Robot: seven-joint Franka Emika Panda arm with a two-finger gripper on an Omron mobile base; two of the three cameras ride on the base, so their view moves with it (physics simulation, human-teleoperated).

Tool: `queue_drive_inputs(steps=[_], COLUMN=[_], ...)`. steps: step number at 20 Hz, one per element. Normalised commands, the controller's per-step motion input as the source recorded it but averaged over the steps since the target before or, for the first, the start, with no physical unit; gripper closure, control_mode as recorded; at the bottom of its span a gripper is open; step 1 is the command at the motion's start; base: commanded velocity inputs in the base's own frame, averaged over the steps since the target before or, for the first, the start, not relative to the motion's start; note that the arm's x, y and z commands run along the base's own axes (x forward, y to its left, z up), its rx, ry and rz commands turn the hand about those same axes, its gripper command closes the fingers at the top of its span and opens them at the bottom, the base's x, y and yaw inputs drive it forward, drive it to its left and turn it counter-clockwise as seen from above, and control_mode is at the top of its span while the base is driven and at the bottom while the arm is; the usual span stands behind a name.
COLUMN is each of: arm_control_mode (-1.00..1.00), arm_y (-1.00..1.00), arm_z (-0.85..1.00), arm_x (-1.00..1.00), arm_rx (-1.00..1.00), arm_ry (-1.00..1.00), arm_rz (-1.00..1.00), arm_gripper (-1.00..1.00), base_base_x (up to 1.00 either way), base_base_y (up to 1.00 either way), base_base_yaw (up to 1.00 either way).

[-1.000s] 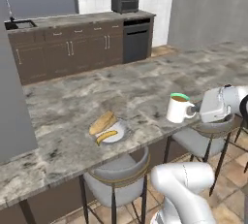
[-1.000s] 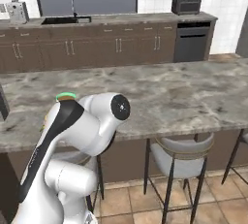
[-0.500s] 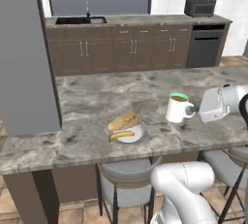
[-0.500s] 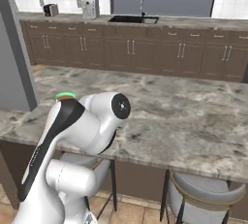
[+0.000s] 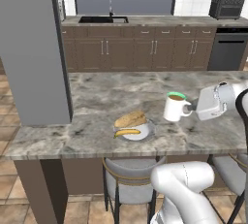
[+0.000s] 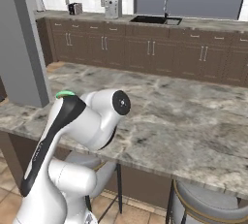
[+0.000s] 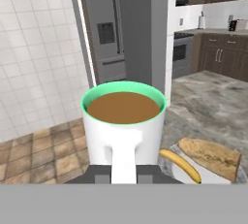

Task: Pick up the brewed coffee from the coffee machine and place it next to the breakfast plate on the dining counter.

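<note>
- We see the two-finger gripper (image 5: 192, 107) on the white arm, its fingers pinched on the handle of the small white mug with a green rim and brown coffee (image 5: 174, 106).
- We see the mug held upright above the long grey-brown marbled dining counter (image 5: 97, 106).
- We see it near the small round white plate with a tan loaf and a yellow banana (image 5: 133, 130), not touching it.

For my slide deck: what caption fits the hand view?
Green-rimmed white mug of brown coffee held at its handle, white plate with bread and banana beyond.

Bare counter (image 5: 97, 97) around breakfast plate (image 5: 145, 133)
</note>
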Motion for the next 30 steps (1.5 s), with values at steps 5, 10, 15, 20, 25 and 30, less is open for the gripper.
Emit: queue_drive_inputs(steps=[5, 10, 15, 20, 25, 30], arm_control_mode=[-1.00, -1.00, -1.00, -1.00, -1.00, -1.00], arm_y=[0.00, -0.11, -0.46, -0.54, -0.39, -0.22], arm_z=[-0.07, -0.01, -0.05, -0.16, -0.22, -0.29], arm_x=[0.05, 0.00, 0.01, 0.19, 0.49, 0.60], arm_rx=[0.00, 0.00, -0.01, -0.09, -0.09, -0.04], arm_ry=[-0.07, -0.15, -0.05, 0.01, 0.03, 0.02], arm_rz=[0.00, 0.00, 0.00, 0.00, 0.00, 0.00], arm_gripper=[1.00, 1.00, 1.00, 1.00, 1.00, 1.00], base_base_x=[0.00, 0.00, 0.00, 0.00, 0.00, 0.00], base_base_y=[0.00, 0.00, 0.00, 0.00, 0.00, 0.00], base_base_yaw=[0.00, 0.00, 0.00, 0.00, 0.00, 0.00])
